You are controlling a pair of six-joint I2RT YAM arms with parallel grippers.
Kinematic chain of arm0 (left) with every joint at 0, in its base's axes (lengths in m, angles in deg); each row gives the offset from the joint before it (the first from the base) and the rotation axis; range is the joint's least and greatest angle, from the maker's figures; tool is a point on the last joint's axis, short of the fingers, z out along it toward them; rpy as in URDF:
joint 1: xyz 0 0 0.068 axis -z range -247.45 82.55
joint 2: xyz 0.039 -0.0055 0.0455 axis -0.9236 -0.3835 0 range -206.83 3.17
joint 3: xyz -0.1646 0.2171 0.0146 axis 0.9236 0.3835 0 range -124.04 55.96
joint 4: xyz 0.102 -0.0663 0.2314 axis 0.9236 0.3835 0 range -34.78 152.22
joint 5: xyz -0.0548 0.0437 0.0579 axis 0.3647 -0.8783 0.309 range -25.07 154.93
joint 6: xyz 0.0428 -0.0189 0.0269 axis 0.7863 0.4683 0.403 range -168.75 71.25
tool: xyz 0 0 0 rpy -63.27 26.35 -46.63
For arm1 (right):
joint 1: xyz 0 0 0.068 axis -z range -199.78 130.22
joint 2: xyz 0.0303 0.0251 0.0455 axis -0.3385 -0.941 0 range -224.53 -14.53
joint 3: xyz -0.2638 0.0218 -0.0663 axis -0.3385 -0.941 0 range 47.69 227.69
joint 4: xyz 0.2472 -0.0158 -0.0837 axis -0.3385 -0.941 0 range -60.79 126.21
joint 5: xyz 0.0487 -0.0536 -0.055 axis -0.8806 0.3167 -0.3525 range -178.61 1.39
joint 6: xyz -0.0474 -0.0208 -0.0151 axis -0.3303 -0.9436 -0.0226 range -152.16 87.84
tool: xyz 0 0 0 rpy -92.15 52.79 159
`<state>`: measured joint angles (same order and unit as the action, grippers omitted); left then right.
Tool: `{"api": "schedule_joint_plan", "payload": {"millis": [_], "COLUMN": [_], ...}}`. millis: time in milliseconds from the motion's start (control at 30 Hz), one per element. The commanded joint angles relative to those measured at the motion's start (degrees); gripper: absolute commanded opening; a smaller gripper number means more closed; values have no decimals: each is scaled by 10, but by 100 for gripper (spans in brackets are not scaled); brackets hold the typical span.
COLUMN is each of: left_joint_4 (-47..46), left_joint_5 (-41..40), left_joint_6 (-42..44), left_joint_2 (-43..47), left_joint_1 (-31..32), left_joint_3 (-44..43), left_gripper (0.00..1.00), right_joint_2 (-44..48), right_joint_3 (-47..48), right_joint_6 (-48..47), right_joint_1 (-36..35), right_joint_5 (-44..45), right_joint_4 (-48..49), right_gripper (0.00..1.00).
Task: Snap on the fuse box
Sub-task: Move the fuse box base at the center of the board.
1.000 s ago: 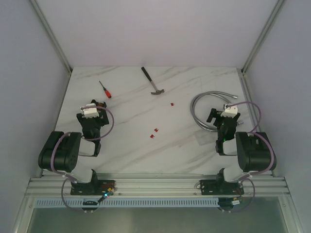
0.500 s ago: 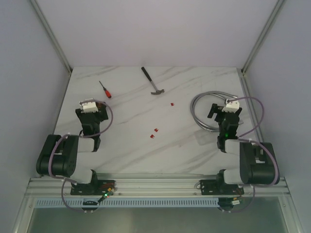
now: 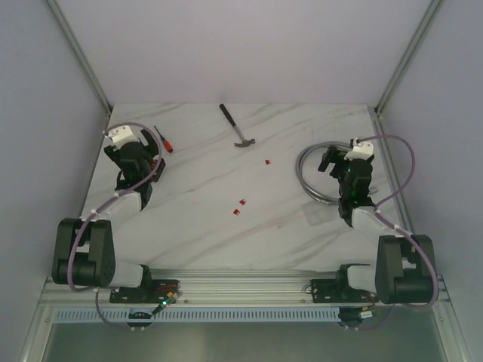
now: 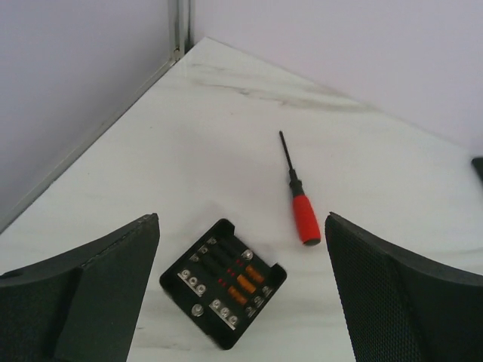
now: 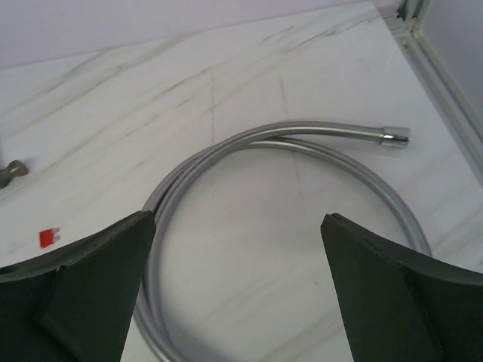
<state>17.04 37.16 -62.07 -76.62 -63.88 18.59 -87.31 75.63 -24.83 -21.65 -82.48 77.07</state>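
Fuse box (image 4: 223, 292): lower centre of left wrist view, fuses exposed | left gripper (image 4: 241, 219): spread wide, hovering over it, likely for a grasp | right gripper (image 5: 238, 219): spread, empty, over hose (image 5: 226, 143)

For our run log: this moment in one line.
left jaws open over small black plastic fuse box | right jaws open over coiled silver metal hose

White marble-patterned table (image 3: 196, 226) between plain pale lilac walls (image 3: 241, 45), aluminium corner posts (image 3: 79, 56).
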Motion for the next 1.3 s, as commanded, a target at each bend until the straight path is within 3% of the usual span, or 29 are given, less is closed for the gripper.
{"api": "schedule_joint_plan", "payload": {"millis": [0,133,667,933,1267], "left_joint_4": [98,160,207,227,251], "left_joint_5": [-12,41,216,286,280], "left_joint_6": [-101,-135,-146,-134,-97], "left_joint_2": [-16,-75,-261,-275,-251], "left_joint_1": [-28,-66,-143,-140,-90], "left_joint_3": [-31,-86,-215,-216,-186], "left_gripper": [100,100,100,100,100], "right_joint_2": [17,15,-12,-23,-33], "right_joint_3": [16,13,5,4,7], "right_joint_6": [23,24,31,39,49], "right_joint_1": [-15,-31,-62,-63,-64], "right_joint_5": [-31,-55,-96,-103,-116], "right_joint_4": [-48,-60,-47,-42,-39], "right_gripper": [100,100,100,100,100]}}
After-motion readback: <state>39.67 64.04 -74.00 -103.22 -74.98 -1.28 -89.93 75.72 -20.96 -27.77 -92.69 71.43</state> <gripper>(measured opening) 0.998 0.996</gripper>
